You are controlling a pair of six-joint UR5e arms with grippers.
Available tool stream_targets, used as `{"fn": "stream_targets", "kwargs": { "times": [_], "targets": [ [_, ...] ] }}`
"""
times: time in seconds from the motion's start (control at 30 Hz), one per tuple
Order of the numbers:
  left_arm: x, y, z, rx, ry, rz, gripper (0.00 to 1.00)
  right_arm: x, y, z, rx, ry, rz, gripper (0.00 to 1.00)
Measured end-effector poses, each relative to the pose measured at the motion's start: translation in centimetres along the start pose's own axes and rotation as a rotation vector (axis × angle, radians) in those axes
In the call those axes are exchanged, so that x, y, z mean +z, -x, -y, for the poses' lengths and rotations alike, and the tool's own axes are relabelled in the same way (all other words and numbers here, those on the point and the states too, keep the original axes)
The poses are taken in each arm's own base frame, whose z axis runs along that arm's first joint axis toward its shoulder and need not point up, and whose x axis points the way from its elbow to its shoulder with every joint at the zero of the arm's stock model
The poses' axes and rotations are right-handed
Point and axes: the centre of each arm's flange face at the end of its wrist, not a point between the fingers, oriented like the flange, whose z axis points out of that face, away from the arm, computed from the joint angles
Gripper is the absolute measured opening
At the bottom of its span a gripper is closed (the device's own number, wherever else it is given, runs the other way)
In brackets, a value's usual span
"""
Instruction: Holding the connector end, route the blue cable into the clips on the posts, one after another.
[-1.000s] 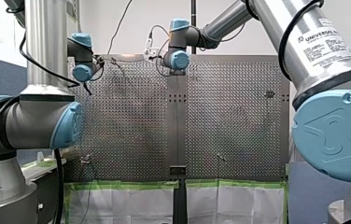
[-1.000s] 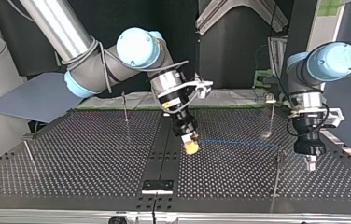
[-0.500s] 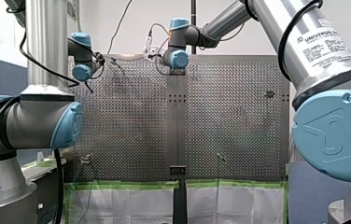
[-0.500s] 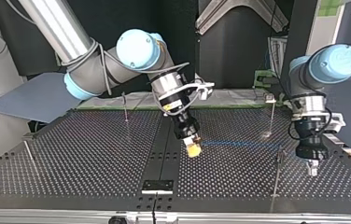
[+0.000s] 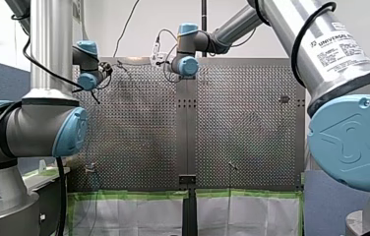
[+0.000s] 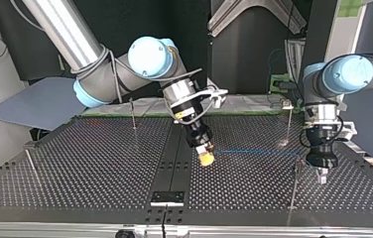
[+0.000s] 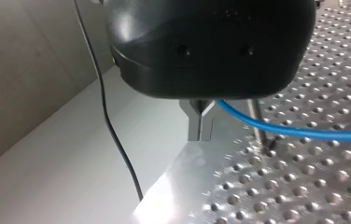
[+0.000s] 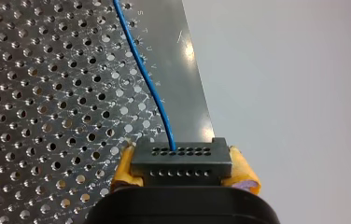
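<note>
— Connector [image 8: 181, 161]: held how?
— Clamped between the yellow pads [image 8: 239, 170] of my right gripper [image 8: 183, 171], hanging over the perforated table [image 6: 100, 163] near the top view's middle.
— And the blue cable [image 8: 141, 65]?
— Leaves the connector's holed face, then runs low over the table toward three o'clock in the top view, as far as a thin post [image 6: 294, 186] at about four o'clock.
— My left gripper [image 7: 200, 127]?
— Hangs just beside that post, at its three o'clock. Metal fingers pressed together. Cable passing right beside their base; cannot tell whether pinched.
</note>
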Motion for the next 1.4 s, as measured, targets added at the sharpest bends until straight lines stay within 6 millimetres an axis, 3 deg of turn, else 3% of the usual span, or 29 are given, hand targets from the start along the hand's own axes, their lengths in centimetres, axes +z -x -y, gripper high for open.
{"fn": "stream_targets", "kwargs": {
  "times": [0.6,1.17,1.4],
  "targets": [
    [2.6,2.0,1.0,-0.03,-0.054,0.047,0.0,0.8,-0.8,-1.0,0.0,0.021,-0.025,0.0],
    [2.7,1.5,-0.4,-0.028,-0.031,0.042,0.0,1.2,-0.8,-4.1,-0.005,0.074,-0.031,0.0],
    [2.8,1.0,-1.3,-0.026,-0.018,0.036,0.0,1.7,0.8,-5.4,-0.006,0.085,-0.014,0.0]
  ]
}}
